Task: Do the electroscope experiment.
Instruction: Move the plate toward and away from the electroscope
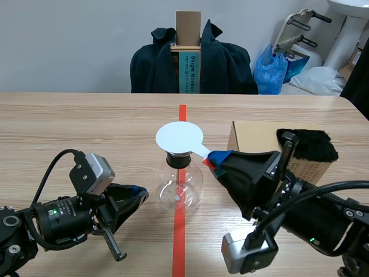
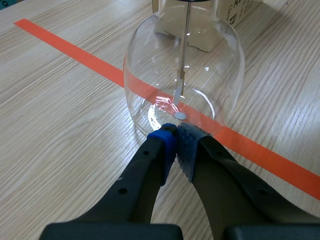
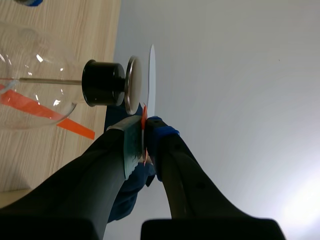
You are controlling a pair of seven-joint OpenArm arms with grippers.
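Glass flask (image 1: 180, 190) round | right pincer (image 1: 214, 158) clamps flat white disc (image 1: 180, 138) | left pincer (image 2: 176, 131) closed, empty

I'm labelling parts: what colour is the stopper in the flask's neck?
Black. The stopper shows best in the right wrist view.

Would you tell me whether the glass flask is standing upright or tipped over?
Upright. The glass flask rests on its base on the table, its black stopper at the top beneath the white disc.

Before me, the wooden counter (image 1: 86, 121), a glass flask (image 1: 180, 187) upright on it, a cardboard box (image 1: 253, 135) near.
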